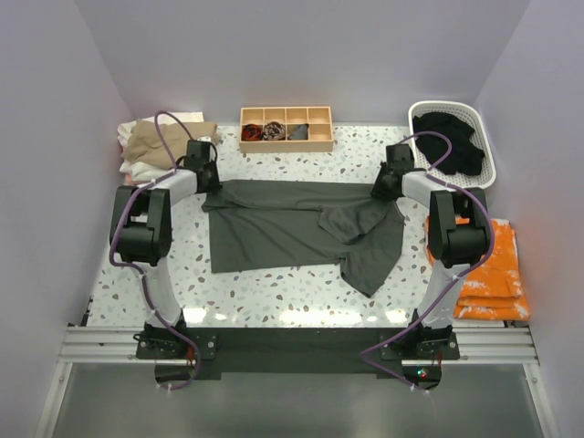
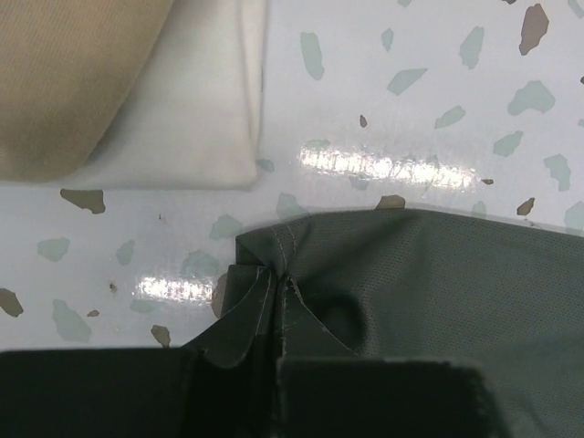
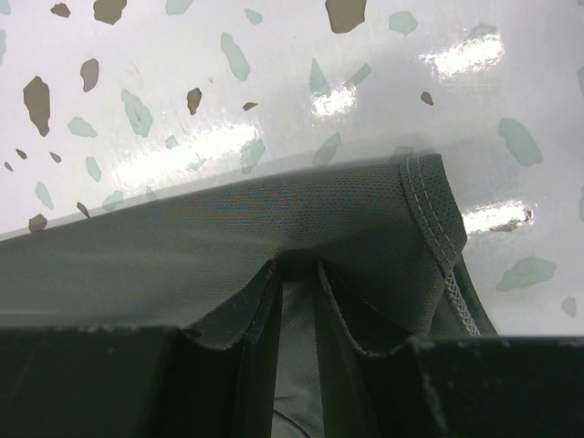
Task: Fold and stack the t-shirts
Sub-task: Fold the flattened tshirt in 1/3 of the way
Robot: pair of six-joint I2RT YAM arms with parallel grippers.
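1. Open table lies nearside of the spread charcoal t-shirt; the tan-and-white stack sits just beyond its far-left corner.
2. Left gripper pinches its far edge; right gripper is part open there.

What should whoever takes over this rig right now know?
Left claw: shut on the far left corner of the charcoal t-shirt.
Right claw: part open at its far right corner.
The shirt lies spread on the table, right side rumpled, not yet folded.
Tan and white shirts sit stacked at far left; black shirts wait in the basket.
Left to do: fold the charcoal one, stack it, then the black ones.
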